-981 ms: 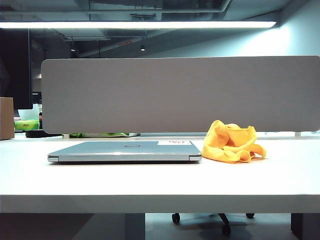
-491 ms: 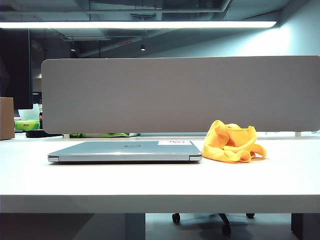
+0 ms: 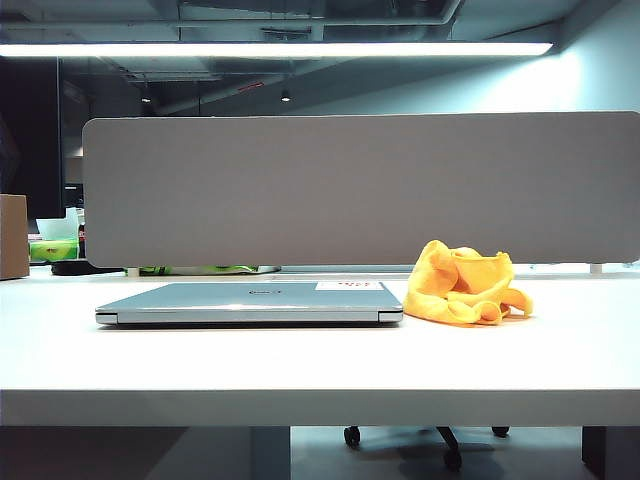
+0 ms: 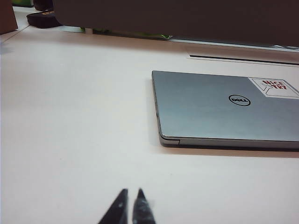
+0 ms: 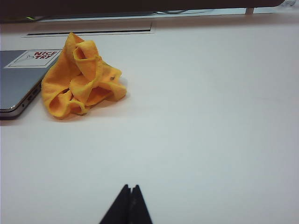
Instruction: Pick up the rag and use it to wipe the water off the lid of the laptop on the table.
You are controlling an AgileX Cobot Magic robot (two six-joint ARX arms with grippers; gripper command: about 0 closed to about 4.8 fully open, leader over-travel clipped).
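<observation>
A closed Dell laptop (image 3: 250,301) is seen flat on the white bench (image 3: 320,370) before a grey divider panel (image 3: 360,188), with the crumpled yellow-orange rag (image 3: 463,284) just beside its stickered corner. The left hand (image 4: 130,206) is held low over bare bench near the laptop, its tips almost together. The right hand (image 5: 129,203) is held low, well apart from the rag, its tips pressed together on nothing.

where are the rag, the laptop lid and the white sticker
rag (image 5: 79,77), right wrist view, on its middle folds
laptop lid (image 4: 205,107), left wrist view, on the bare silver panel
white sticker (image 4: 274,87), left wrist view, on its red print
</observation>
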